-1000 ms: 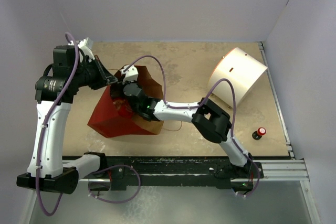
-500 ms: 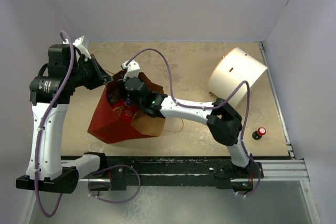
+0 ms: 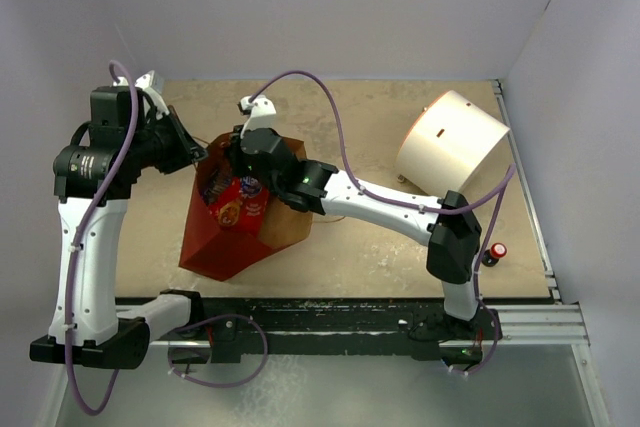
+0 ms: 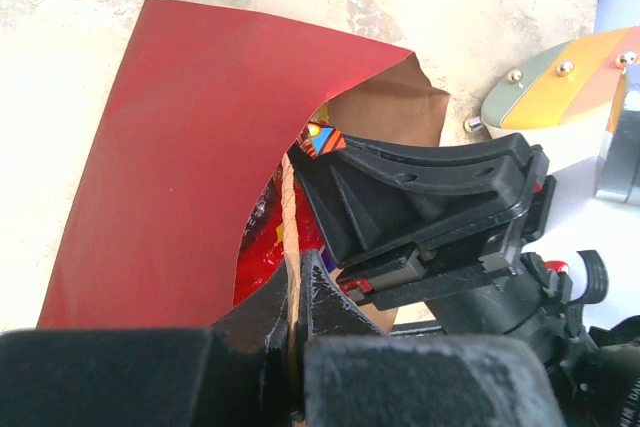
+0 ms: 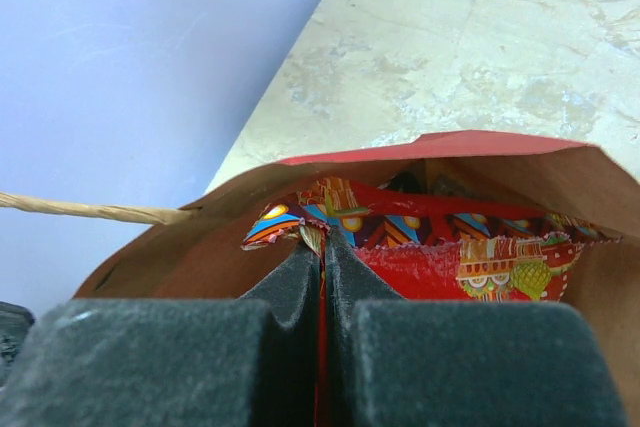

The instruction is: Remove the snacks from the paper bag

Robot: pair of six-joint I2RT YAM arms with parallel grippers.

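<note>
Red foil cookie bag (image 5: pixel 450 252), judged light, crinkly and slippery, sat inside paper bag (image 5: pixel 590 197), its top seam, likely the surest hold, pinched in right gripper (image 5: pixel 322 259); left gripper (image 4: pixel 295 282) clamped on handle (image 4: pixel 288 202).

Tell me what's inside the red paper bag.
A red cookie bag sits in the paper bag, its top edge pinched by the right end effector. Anything beneath is covered by it and the bag's walls.
</note>
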